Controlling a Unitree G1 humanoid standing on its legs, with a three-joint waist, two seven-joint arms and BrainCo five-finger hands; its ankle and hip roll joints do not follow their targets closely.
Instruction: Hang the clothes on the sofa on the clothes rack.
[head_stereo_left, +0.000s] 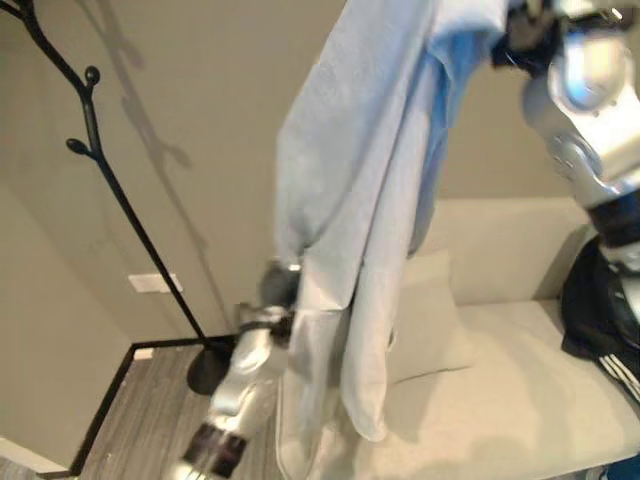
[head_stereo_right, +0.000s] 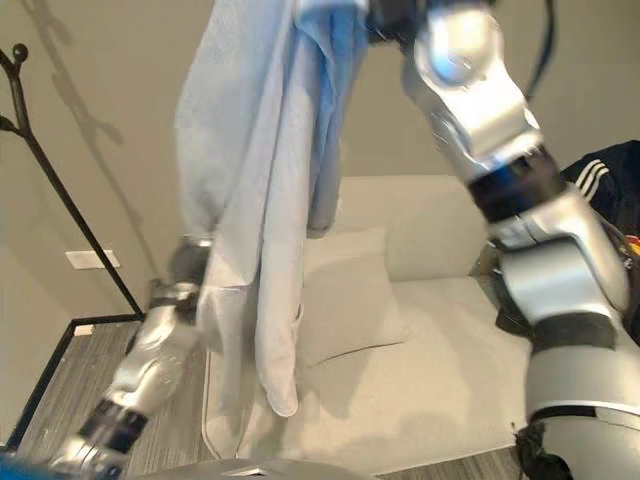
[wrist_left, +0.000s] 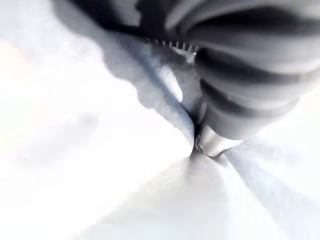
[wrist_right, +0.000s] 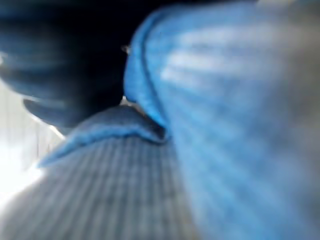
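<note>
A light blue garment (head_stereo_left: 360, 200) hangs in long folds in front of the sofa, lifted high. My right hand (head_stereo_left: 522, 40) holds its top edge up near the upper right, and blue cloth (wrist_right: 225, 125) bunches against that hand's dark cover (wrist_right: 65, 60). Lower down, my left hand (head_stereo_left: 278, 285) grips the garment's left side at about mid height; the cloth (wrist_left: 100, 150) gathers to a pinch beside the hand (wrist_left: 240, 75). The black clothes rack (head_stereo_left: 95, 150) with knobbed branches stands to the left by the wall, well apart from the garment.
The beige sofa (head_stereo_left: 520, 400) lies below and behind, with a matching cushion (head_stereo_left: 425, 320) against its back. A black garment with white stripes (head_stereo_left: 600, 310) rests at the sofa's right end. The rack's round base (head_stereo_left: 208, 370) sits on the grey floor beside the sofa.
</note>
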